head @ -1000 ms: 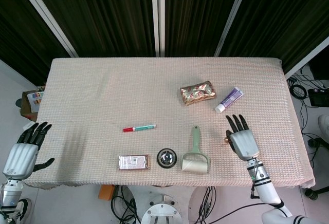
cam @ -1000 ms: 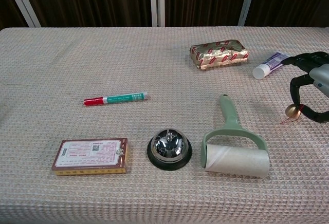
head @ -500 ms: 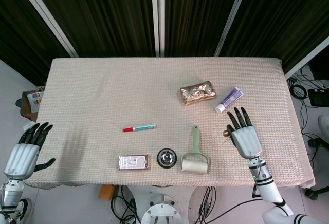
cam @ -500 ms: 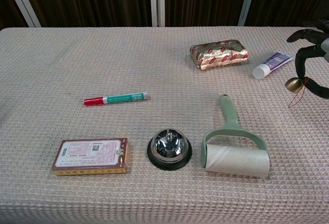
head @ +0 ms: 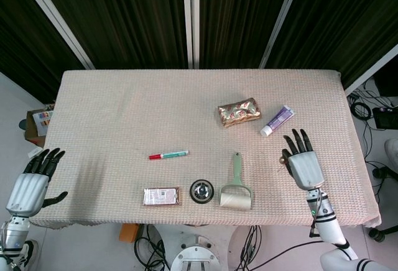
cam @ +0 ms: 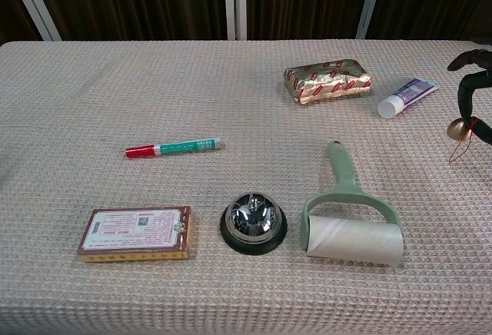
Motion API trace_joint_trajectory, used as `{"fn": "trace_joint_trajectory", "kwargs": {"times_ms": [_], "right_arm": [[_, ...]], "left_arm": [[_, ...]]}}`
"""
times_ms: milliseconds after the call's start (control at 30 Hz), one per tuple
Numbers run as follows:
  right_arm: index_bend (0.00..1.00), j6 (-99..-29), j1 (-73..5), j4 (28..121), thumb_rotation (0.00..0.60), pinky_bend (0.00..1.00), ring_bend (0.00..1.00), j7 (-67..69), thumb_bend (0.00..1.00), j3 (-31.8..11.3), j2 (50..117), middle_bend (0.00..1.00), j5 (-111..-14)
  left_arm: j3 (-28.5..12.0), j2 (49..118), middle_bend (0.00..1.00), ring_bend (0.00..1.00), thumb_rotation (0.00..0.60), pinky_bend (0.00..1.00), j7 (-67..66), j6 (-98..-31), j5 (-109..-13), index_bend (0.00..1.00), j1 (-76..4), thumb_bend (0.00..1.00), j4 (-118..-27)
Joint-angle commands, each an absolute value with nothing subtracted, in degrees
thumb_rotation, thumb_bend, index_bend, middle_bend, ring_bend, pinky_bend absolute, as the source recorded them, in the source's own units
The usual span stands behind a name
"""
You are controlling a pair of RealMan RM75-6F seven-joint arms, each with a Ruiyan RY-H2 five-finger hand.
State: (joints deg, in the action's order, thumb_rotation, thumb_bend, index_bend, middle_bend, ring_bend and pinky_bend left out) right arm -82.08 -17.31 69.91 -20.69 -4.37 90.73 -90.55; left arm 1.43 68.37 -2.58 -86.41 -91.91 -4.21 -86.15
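My right hand (head: 305,164) hovers over the right part of the table, beside the lint roller (head: 236,187). In the chest view only its dark fingers (cam: 470,81) show at the right edge. They pinch a small gold bell (cam: 458,127) with a red string hanging from it, held above the cloth. My left hand (head: 31,184) hangs off the table's left edge with fingers spread and nothing in it. It does not appear in the chest view.
On the woven cloth (cam: 92,89) lie a red-capped green marker (cam: 174,148), a flat card box (cam: 136,233), a chrome call bell (cam: 253,222), a green lint roller (cam: 350,216), a gold foil packet (cam: 327,79) and a purple tube (cam: 406,97).
My right hand has lifted the small gold bell off the cloth and carried it to the right. The left hand has barely moved.
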Motion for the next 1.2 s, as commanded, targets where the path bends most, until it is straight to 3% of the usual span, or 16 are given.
{"fn": "trace_joint_trajectory", "kwargs": {"times_ms": [33,667,867,967,1100,1200], "right_arm": [[0.92,-80.1,-16.6,70.5,0.600,0.00,0.00,-22.8,0.45,-4.0,90.5,0.20,-88.2],[0.91,-75.6,-17.0,64.9,0.600,0.00,0.00,-20.9,0.44,-2.7,93.2,0.20,-86.4],[0.86,-75.2,-16.9,65.0,0.600,0.00,0.00,-20.8,0.37,-2.5,93.0,0.19,-86.1],[0.72,-74.1,-16.8,66.0,0.600,0.00,0.00,-21.5,0.32,-2.3,92.2,0.14,-85.4],[0.39,-72.7,-16.8,68.1,0.600,0.00,0.00,-22.2,0.19,-2.1,90.8,0.06,-84.4],[0.14,-72.6,-16.5,70.0,0.600,0.00,0.00,-22.6,0.17,-2.2,89.5,0.01,-83.9]], "left_arm": [[1.4,68.3,0.07,0.04,0.600,0.16,-2.7,-86.4,-91.8,0.08,-4.2,0.11,-86.2],[1.5,68.2,0.07,0.04,0.600,0.16,-2.7,-86.4,-91.7,0.08,-4.2,0.11,-86.3],[1.5,68.4,0.07,0.04,0.600,0.16,-2.5,-86.4,-91.8,0.08,-4.2,0.11,-86.0],[1.5,68.4,0.07,0.04,0.600,0.16,-2.4,-86.6,-91.9,0.08,-4.1,0.11,-85.9],[1.5,68.3,0.07,0.04,0.600,0.16,-2.5,-86.7,-91.9,0.08,-4.1,0.11,-86.0],[1.5,68.3,0.07,0.04,0.600,0.16,-2.6,-86.8,-92.0,0.08,-4.0,0.11,-86.1]]}}
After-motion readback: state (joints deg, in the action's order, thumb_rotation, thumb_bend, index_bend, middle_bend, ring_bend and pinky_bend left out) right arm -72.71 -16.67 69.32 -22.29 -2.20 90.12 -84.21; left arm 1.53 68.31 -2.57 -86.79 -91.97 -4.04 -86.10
